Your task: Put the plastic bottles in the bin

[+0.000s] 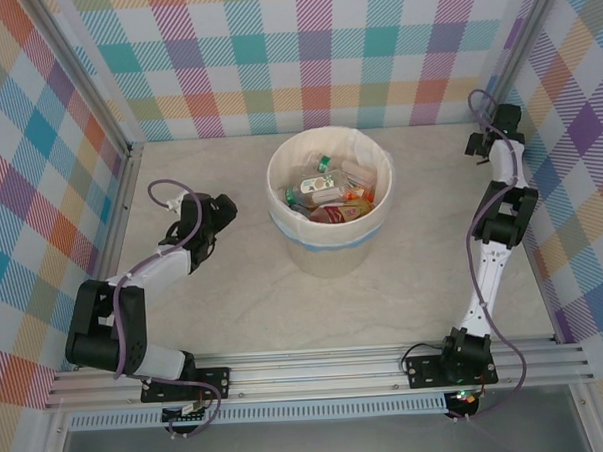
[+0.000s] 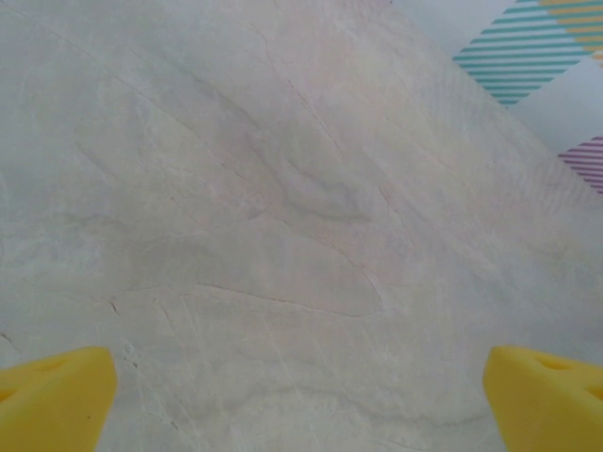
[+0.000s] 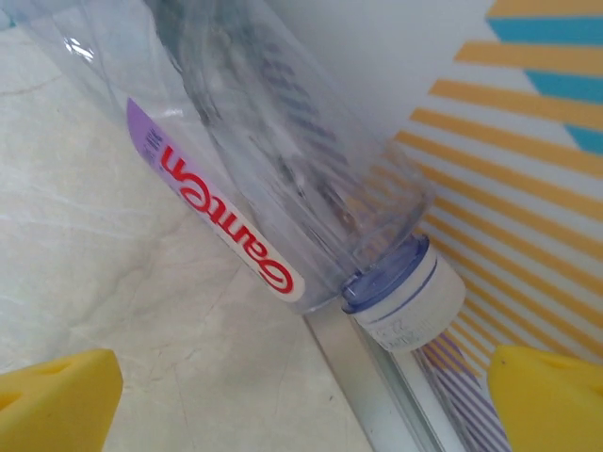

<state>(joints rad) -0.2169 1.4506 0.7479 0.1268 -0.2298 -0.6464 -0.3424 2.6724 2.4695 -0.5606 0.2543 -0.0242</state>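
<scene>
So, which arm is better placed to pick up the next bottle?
Right. The right gripper, open, is close to a clear bottle lying by the wall. The left gripper, also open, faces the table with no bottle before it.

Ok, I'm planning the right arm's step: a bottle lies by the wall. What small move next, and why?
Probably ease the right claw forward so its open fingers straddle the clear bottle, ready to close. The bottle lies on its side against the wall rail, ahead of the fingers and not yet between them, and it has yet to go in the bin.
</scene>
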